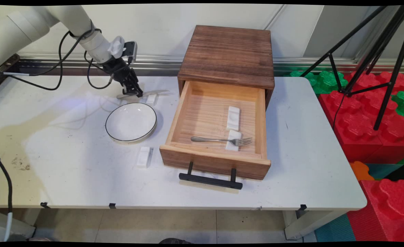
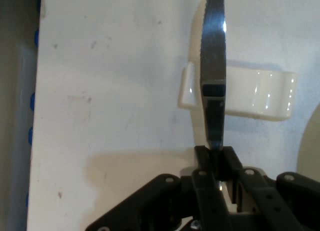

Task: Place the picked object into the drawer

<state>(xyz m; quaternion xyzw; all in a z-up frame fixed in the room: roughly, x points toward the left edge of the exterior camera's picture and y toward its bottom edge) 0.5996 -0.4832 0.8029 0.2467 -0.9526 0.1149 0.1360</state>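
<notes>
— While the arm reaches in from the table's far left corner, what has the gripper got?

— A knife. The two fingers are pinched together on its handle end, low over the table near the far edge. In the hand view the knife runs straight out from the closed fingers, its toothed edge showing.

— Which way does it lie?

— The long axis runs along the far edge, blade pointing right toward the wooden box. The blade crosses a small white rest; the hand view shows that rest under the blade, lying square across it.

— And to the right of that?

— A white plate with a dark rim sits just nearer than the gripper. Another white rest lies toward the near edge. Then the box with its open drawer, holding two more rests and a fork, whose prongs lie on the nearer rest.

— Any writing or labels?

— None I can read on anything.
</notes>
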